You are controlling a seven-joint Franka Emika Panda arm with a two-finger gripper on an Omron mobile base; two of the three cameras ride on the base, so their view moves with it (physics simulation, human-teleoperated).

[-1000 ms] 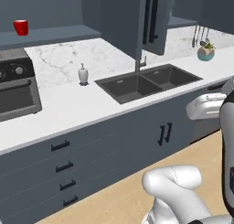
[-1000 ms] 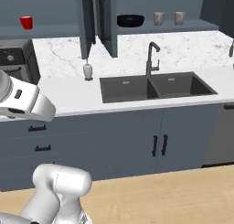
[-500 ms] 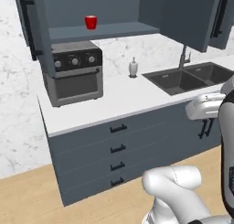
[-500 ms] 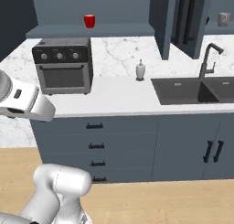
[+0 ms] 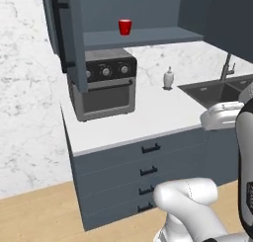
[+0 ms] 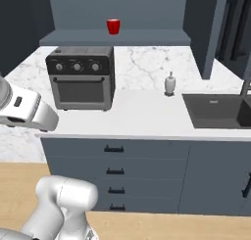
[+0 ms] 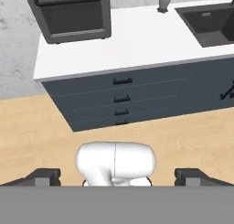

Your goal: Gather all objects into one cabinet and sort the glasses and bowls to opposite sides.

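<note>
A small red cup stands upright on the flat shelf of an open slate-blue wall cabinet, above a toaster oven. The black bowl and the two tan cups are out of view. In the hand view my gripper is open, with its two dark fingertips far apart and nothing between them. It hangs well in front of the counter and looks down at the drawers and the floor, far from the cup.
A dark toaster oven stands on the white marble counter. A white soap dispenser is beside the sink. An open cabinet door juts out at the left. Below are drawers and wooden floor.
The whole picture has shifted: the base has driven left along the counter. The toaster oven and red cup are now near the middle, the sink at the right edge.
</note>
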